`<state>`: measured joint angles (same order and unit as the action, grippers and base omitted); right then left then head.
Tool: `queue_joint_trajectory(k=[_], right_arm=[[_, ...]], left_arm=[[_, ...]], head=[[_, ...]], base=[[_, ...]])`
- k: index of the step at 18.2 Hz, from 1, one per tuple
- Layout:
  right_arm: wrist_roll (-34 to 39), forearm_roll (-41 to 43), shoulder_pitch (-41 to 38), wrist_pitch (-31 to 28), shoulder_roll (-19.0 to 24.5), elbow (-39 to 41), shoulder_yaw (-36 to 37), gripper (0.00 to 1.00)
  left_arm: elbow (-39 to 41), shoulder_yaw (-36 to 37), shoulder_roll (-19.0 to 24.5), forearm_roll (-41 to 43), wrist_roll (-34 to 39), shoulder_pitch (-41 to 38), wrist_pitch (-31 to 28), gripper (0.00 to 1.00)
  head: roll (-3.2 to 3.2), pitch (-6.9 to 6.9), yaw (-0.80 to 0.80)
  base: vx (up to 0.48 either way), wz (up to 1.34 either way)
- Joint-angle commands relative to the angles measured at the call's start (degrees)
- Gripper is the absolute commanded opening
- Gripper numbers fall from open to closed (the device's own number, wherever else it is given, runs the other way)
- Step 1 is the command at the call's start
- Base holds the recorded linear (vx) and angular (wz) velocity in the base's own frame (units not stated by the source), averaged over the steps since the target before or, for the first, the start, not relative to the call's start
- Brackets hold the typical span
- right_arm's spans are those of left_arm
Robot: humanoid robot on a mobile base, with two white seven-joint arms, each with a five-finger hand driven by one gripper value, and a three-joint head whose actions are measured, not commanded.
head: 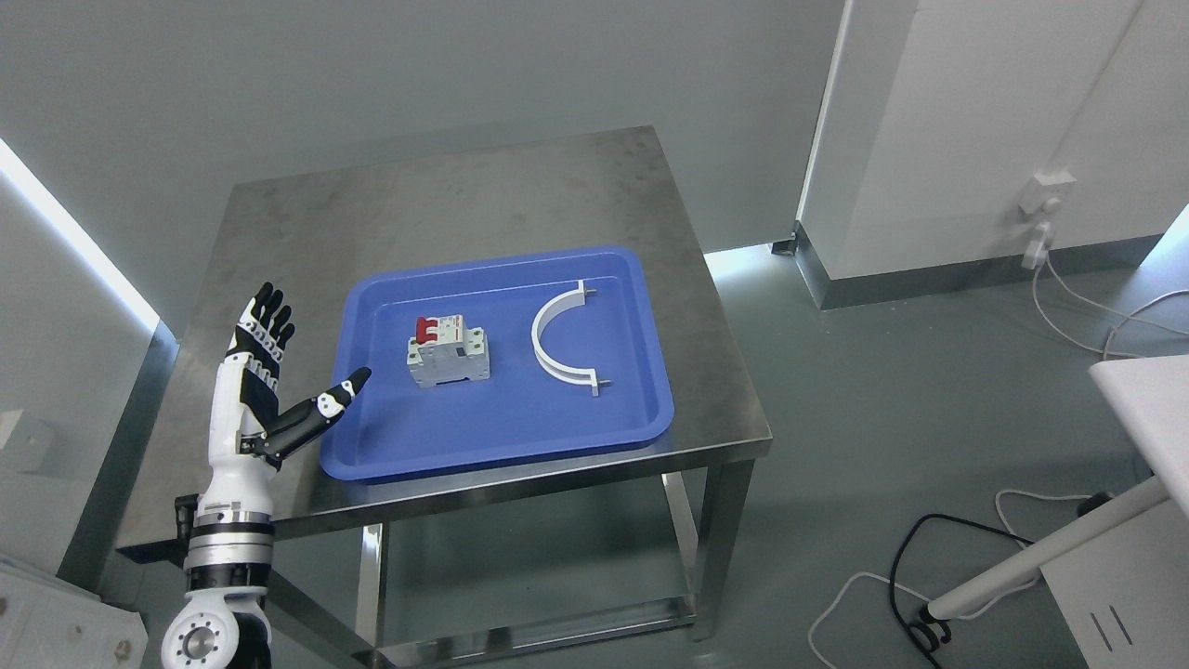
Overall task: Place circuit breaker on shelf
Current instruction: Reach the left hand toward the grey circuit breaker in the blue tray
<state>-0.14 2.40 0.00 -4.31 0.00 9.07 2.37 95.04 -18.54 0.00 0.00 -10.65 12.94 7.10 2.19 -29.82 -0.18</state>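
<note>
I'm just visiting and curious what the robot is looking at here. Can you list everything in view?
table: one, bare steel, centre of view
tray: one, blue, on the table's near half
circuit breaker: one, grey-white with red switches, left part of the tray
curved bracket: one, white half-ring, right part of the tray
wall socket with plug: one, white, far right wall
cables: several, white and black, on the floor at right
left hand: one, white and black, fingers spread, raised left of the tray

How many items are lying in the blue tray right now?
2: the circuit breaker left of centre in the blue tray, and a white curved bracket to its right. Nothing appears hidden.
</note>
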Motion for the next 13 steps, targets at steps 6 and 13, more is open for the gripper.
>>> queue_joint_trajectory(k=[6,13], right_arm=[[0.0,0.0,-1.0,1.6,-1.0,0.1,0.0,1.00],[0.0,0.0,-1.0,1.6,-1.0,0.0,0.0,1.00]], left_arm=[[-0.9,3.1,11.1,-1.6,-25.6,5.4,-1.4,1.00],[-10.0,12.6,16.3,16.9,-28.7,16.2,-2.7,0.97]], head=[[0.00,0.00,0.00],[0.00,0.00,0.00]], base=[[0.016,0.00],[0.000,0.00]])
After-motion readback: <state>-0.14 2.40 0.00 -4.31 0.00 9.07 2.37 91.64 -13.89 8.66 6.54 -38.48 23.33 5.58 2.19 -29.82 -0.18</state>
